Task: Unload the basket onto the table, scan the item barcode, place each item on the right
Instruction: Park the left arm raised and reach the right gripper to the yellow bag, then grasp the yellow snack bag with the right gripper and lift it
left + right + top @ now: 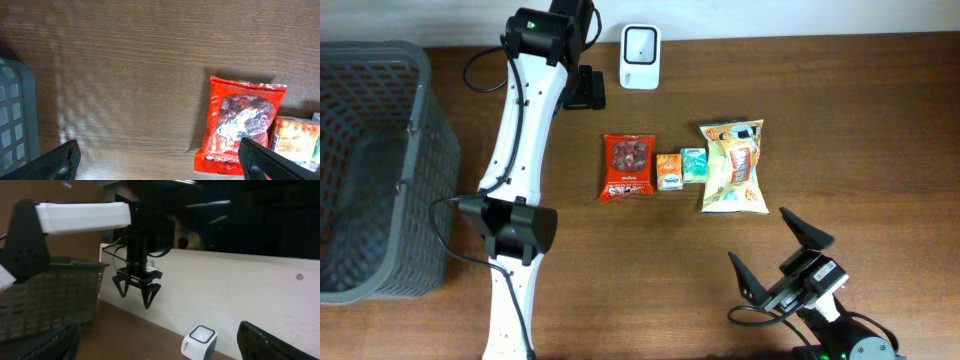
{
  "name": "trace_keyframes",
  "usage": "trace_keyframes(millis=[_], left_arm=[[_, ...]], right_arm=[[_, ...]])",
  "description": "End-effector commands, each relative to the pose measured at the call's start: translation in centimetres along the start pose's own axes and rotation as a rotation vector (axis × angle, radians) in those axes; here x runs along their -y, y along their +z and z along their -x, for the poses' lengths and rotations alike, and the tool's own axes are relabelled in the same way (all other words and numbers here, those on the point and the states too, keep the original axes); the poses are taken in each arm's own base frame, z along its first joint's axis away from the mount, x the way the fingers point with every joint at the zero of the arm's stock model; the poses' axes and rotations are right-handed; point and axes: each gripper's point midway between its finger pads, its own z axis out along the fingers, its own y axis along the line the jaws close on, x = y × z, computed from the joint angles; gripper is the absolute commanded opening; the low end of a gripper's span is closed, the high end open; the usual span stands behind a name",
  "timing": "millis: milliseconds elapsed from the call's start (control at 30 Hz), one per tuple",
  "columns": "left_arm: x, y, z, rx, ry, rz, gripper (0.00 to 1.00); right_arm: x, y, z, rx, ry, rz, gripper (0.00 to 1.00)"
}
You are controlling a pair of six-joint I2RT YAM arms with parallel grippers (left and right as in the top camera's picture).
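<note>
In a row on the brown table lie a red snack bag [628,167], a small orange box [669,171], a small green box [693,164] and a yellow chip bag [733,166]. No barcode shows on any of them. A white scanner [640,43] stands at the far edge. My left gripper [585,88] hangs open and empty, high above the table left of the scanner. In the left wrist view the red bag [242,125] lies by the right finger. My right gripper [775,255] stands open and empty near the front edge, below the chip bag.
A large grey mesh basket [370,170] fills the left end of the table. The white left arm [520,150] stretches between the basket and the row of items. In the right wrist view the scanner [199,341] sits against a pale wall, with the basket [50,300] to its left.
</note>
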Motion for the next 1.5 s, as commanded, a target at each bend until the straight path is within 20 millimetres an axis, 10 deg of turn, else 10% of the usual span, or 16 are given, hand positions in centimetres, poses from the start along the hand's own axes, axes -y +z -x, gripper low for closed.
trace_keyframes(millis=[0, 200, 433, 600, 800, 1000, 1233, 1367, 1467], left_arm=[[0.1, -0.1, 0.1, 0.003, -0.016, -0.008, 0.99], [0.1, -0.1, 0.1, 0.004, -0.016, -0.008, 0.99], [0.1, -0.1, 0.1, 0.003, -0.016, -0.008, 0.99], [0.1, -0.1, 0.1, 0.004, -0.016, -0.008, 0.99], [0.1, -0.1, 0.1, 0.004, -0.016, -0.008, 0.99], [0.1, -0.1, 0.1, 0.003, -0.016, -0.008, 0.99], [0.1, -0.1, 0.1, 0.003, -0.016, -0.008, 0.99], [0.1, -0.1, 0.1, 0.003, -0.016, -0.008, 0.99], [0.1, -0.1, 0.1, 0.003, -0.016, -0.008, 0.99]], right_arm=[[2.7, 0.7, 1.6, -0.030, 0.056, -0.143, 0.98], [7.1, 7.5, 0.6, -0.481, 0.168, -0.143, 0.98], [9.7, 12.5, -9.9, -1.056, 0.558, -0.023, 0.98], [16.2, 7.0, -20.5, -1.345, 0.635, -0.603, 0.98], [16.1, 4.3, -27.3, -1.503, 0.659, -0.625, 0.98], [16.8, 3.3, -29.1, -1.454, 0.839, -0.469, 0.98], [14.5, 3.4, -32.0, -1.439, 0.991, -0.352, 0.77], [14.5, 3.1, -32.2, -1.451, 0.998, -0.357, 0.12], [16.4, 2.7, -31.0, -1.505, 0.927, -0.447, 0.04]])
